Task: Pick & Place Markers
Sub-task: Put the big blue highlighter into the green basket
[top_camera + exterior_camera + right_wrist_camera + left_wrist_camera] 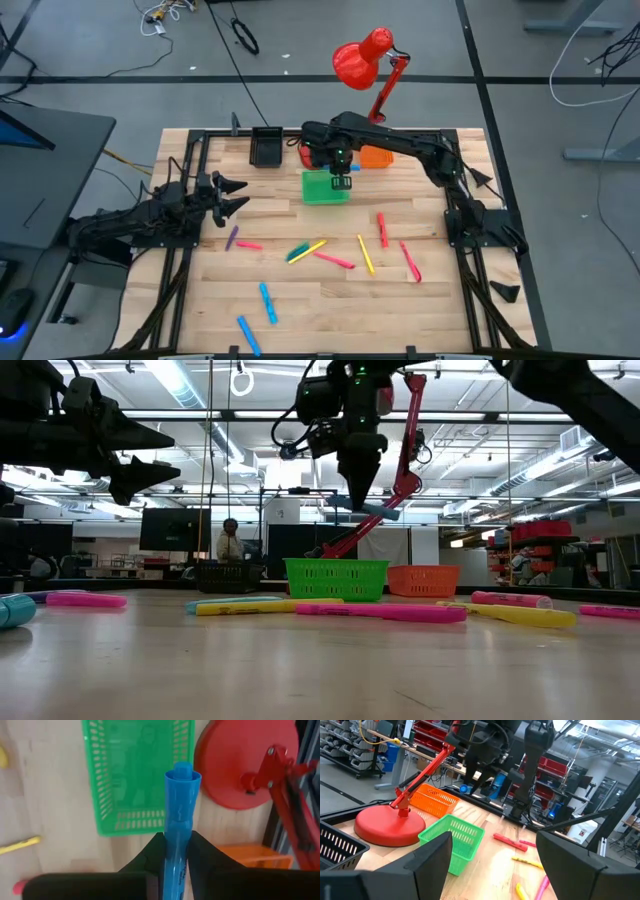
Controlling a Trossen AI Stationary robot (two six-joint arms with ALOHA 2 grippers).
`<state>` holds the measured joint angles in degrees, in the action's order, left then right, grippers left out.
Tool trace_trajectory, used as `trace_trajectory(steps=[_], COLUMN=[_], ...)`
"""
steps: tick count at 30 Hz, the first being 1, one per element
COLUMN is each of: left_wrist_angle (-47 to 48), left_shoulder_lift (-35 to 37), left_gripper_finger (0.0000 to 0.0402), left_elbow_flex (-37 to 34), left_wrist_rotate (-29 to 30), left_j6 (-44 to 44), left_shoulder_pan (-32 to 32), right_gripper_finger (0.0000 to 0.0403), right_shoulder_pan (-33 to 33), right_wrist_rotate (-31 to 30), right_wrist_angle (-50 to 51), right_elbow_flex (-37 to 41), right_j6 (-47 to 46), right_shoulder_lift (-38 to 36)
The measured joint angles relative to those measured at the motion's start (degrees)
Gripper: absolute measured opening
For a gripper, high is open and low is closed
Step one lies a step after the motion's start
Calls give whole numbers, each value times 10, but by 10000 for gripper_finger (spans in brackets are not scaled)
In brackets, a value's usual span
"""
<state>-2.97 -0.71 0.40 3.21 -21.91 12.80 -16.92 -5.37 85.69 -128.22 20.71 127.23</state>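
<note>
My right gripper [174, 851] is clamped on a blue marker [179, 815], which sticks out forward past my fingers. I hold it in the air just at the edge of the green bin [325, 187]; seen through the wrist camera, the bin's mesh floor lies past the marker's tip and I can make out no marker in it. From table height the marker hangs tilted well above the bin's rim, so I judge this one as carried but not yet dropped.

My left gripper [232, 195] waits with its fingers spread wide and nothing between them, raised over the left side of the table [420, 300].

Most of the work looks to be ahead. Loose markers lie scattered over the near half of the table: a purple one [232, 237] with a pink one [249, 245] beside it, a yellow one [308, 249] crossing a green one, a long pink one [334, 260], another yellow [366, 254], two pink ones [382, 229] [410, 262] toward the right, and two blue ones [268, 302] [248, 334] nearest the front edge. The black bin [266, 147] and orange bin [376, 157] sit either side of the green one, by the red lamp [364, 60]; whether they hold anything I cannot tell.
</note>
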Motion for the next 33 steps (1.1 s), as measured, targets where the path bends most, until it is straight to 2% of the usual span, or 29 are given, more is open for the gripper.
trace_trajectory(steps=[14, 19, 33], left_wrist_angle=[0, 0, 2], left_shoulder_lift=[0, 0, 0], left_gripper_finger=[296, 296, 296], left_elbow_flex=[0, 0, 0], left_wrist_rotate=[0, 0, 0], left_j6=[0, 0, 0], left_shoulder_pan=[0, 0, 0], right_gripper_finger=[50, 50, 50], right_shoulder_pan=[-1, 3, 23], right_wrist_rotate=[2, 3, 4], right_wrist_angle=[-24, -60, -66], right_elbow_flex=[-22, -22, -22], right_j6=[9, 8, -28], right_shoulder_lift=[20, 25, 86])
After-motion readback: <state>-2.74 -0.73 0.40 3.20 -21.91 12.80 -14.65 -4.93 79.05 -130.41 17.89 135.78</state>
